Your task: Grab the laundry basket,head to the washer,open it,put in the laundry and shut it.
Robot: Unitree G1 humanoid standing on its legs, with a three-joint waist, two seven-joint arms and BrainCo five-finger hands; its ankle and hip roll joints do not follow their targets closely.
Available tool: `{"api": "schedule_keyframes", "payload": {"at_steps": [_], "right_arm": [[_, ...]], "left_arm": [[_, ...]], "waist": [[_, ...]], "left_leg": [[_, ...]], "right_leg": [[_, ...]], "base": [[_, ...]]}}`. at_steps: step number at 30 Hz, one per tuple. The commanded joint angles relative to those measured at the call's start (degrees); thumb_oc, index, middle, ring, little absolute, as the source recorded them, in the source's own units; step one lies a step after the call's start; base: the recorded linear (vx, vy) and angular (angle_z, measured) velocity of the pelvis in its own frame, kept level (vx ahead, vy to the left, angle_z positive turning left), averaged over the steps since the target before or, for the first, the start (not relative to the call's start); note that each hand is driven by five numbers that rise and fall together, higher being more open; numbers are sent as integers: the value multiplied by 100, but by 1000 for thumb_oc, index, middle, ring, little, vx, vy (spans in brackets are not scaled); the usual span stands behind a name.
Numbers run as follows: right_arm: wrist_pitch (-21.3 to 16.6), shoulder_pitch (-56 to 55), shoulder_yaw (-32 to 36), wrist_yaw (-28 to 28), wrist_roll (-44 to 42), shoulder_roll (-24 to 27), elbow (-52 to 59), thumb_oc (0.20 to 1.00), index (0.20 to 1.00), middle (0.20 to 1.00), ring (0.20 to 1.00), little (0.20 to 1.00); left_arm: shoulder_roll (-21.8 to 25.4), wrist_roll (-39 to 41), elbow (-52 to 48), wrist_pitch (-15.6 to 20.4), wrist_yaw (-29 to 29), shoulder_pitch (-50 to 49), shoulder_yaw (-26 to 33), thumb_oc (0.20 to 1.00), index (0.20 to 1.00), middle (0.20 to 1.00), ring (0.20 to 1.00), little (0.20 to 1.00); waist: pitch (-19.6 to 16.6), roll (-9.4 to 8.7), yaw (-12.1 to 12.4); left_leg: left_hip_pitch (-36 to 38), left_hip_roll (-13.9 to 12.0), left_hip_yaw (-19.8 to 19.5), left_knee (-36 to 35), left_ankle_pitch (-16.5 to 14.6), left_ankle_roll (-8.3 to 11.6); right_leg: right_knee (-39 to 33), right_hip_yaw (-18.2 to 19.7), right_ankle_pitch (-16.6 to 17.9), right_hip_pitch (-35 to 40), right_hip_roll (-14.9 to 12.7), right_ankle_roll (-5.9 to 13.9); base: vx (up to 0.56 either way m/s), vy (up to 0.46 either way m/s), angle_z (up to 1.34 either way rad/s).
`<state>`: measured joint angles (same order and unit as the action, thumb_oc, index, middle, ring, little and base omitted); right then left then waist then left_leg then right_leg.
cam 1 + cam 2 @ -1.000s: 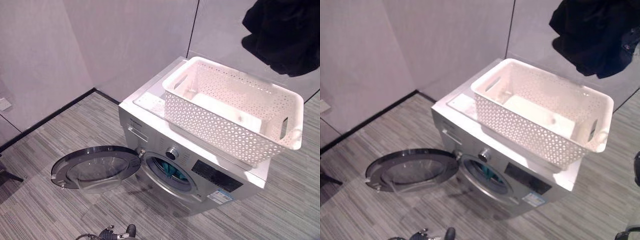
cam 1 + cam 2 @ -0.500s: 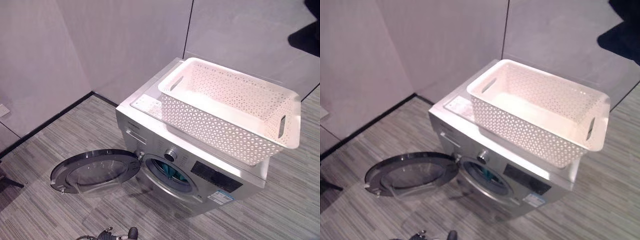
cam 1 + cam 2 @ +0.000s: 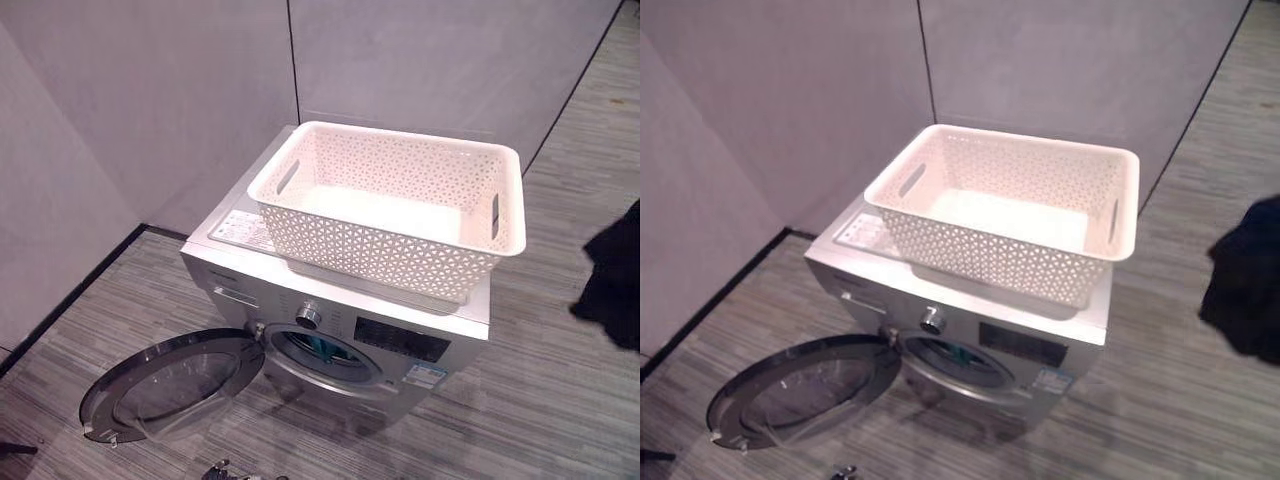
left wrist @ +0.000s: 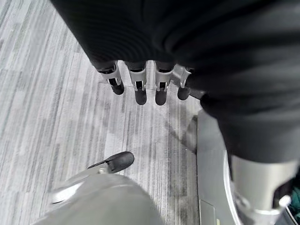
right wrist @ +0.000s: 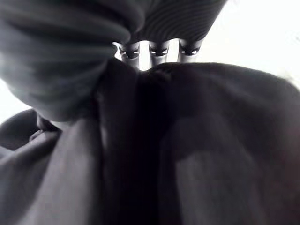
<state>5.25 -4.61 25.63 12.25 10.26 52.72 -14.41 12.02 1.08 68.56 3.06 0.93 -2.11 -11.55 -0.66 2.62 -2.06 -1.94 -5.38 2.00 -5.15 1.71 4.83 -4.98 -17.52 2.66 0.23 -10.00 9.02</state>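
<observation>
The front-loading washing machine [image 3: 340, 330] stands against the grey wall panels, and its round glass door [image 3: 170, 385] hangs wide open toward the striped floor. A bit of teal cloth [image 3: 318, 346] already shows inside the drum opening. On top of the machine sits the white perforated laundry basket [image 3: 395, 205], and it looks empty.

A dark garment [image 3: 1245, 290] hangs in the air well to the right of the washer, apart from it. In the right wrist view this black cloth spreads directly under the right hand [image 5: 154, 49], whose fingers curl down into the folds, so the hand is closed on the garment. The left hand [image 4: 140, 86] hangs low over the floor beside the washer's front, fingers loosely straight and holding nothing.

The main risk is the loose hang of the garment: it is a large, floppy piece, and a sleeve or hem could catch on the drum's rim or trail outside when it is pushed in. If any cloth lies across the opening, the door would likely not latch. The open door itself sits low on the robot's left, where the left arm could knock it. The grip cannot be judged for firmness, so a slip onto the floor is also possible.
</observation>
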Motion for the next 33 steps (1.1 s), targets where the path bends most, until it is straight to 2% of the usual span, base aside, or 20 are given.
{"api": "schedule_keyframes", "payload": {"at_steps": [1, 3, 4, 5, 8, 9, 10, 13, 14, 15, 22, 26, 33], "right_arm": [[-260, 201, 179, 62, 19, -182, 114, 200, 200, 200, 200, 200], [-265, 82, -112, -17, -31, -650, -69, 200, 200, 200, 200, 200], [-268, 89, -127, -12, -27, -669, -72, 200, 200, 200, 200, 200], [-324, -89, -478, -128, -141, -1245, -135, 200, 200, 200, 200, 200], [-422, -428, -1128, -463, -219, -1984, -209, 200, 200, 200, 200, 200], [-465, -504, -1737, -718, -276, -2357, -572, 200, 200, 200, 200, 200], [-472, -496, -1745, -714, -278, -2361, -583, 200, 200, 200, 200, 200], [-573, -656, -2402, -1057, -490, -2876, -892, 200, 200, 200, 200, 200], [-611, -677, -2808, -1230, -542, -3112, -1024, 200, 200, 200, 200, 200], [-617, -672, -2816, -1228, -543, -3117, -1034, 200, 200, 200, 200, 200], [-745, -219, -3997, -1455, -583, -3376, -1261, 200, 200, 200, 200, 200], [-870, 396, -4597, -1338, -658, -3467, -1388, 200, 200, 200, 200, 200], [-919, 1739, -5566, -931, -253, -3639, -1156, 200, 200, 200, 200, 200]], "left_arm": [[287, -105, 416, 84, -36, 287, 101, 1000, 1000, 1000, 1000, 1000], [251, -62, 368, 109, -40, 312, 99, 1000, 1000, 1000, 1000, 1000], [270, -62, 365, 108, -42, 305, 107, 1000, 1000, 1000, 1000, 1000], [252, 1, 257, 148, -46, 317, 119, 1000, 1000, 1000, 1000, 1000], [326, 63, -96, 262, -39, 263, 115, 1000, 1000, 1000, 1000, 1000], [396, 68, -434, 343, -69, 172, 10, 1000, 1000, 1000, 1000, 1000], [405, 69, -443, 339, -70, 166, 15, 1000, 1000, 1000, 1000, 1000], [528, -11, -797, 397, -97, 45, -113, 1000, 1000, 1000, 1000, 1000], [591, -119, -909, 444, -33, 5, -190, 1000, 1000, 1000, 1000, 1000], [596, -121, -912, 443, -33, 0, -185, 1000, 1000, 1000, 1000, 1000], [833, -416, -1559, 664, 117, -98, -562, 1000, 1000, 1000, 1000, 1000], [981, -479, -2053, 827, 157, -119, -860, 1000, 1000, 1000, 1000, 1000], [818, -14, -2474, 947, 533, 300, -1180, 1000, 1000, 1000, 1000, 1000]], "waist": [[-70, -694, 173], [-38, -662, 176], [-41, -679, 164], [-8, -657, 155], [47, -640, 150], [103, -620, 194], [95, -630, 183], [159, -608, 223], [191, -596, 267], [189, -601, 259], [370, -537, 426], [536, -500, 552], [825, -497, 792]], "left_leg": [[-219, -45, -203, 15, -159, -192], [-230, -36, -214, 15, -147, -198], [-229, -34, -216, 15, -147, -197], [-227, -38, -213, 15, -141, -198], [-248, -26, -223, 15, -113, -201], [-236, -34, -231, 15, -117, -190], [-255, -23, -237, 15, -97, -196], [-304, -10, -274, 15, -53, -189], [-337, 0, -302, 15, -32, -181], [-339, 2, -306, 15, -31, -181], [-440, 41, -402, 15, 18, -175], [-501, 66, -449, 15, 52, -184], [-714, 98, -551, 15, 136, -185]], "right_leg": [[-2, 2, -49, 135, -176, 116], [-2, -7, -47, 134, -184, 108], [-2, -10, -49, 136, -185, 108], [-2, -34, -49, 141, -192, 97], [-2, -57, -47, 142, -205, 88], [-2, -68, -65, 165, -198, 86], [-2, -73, -52, 150, -207, 87], [-2, -122, -44, 143, -223, 84], [-2, -162, -40, 142, -232, 86], [-2, -166, -42, 143, -233, 86], [-2, -266, -24, 115, -269, 99], [-2, -295, -4, 91, -298, 112], [-2, -386, 24, -31, -326, 95]], "base": [[-6, -12, -6], [0, 0, 0], [0, 0, 0], [0, 0, 0], [-6, -8, 1], [-24, -11, 3], [0, 0, 0], [-14, -5, 4], [-15, -9, 8], [-12, -8, 7], [-9, 1, 7], [-26, 7, 7], [-46, 0, 8]]}}
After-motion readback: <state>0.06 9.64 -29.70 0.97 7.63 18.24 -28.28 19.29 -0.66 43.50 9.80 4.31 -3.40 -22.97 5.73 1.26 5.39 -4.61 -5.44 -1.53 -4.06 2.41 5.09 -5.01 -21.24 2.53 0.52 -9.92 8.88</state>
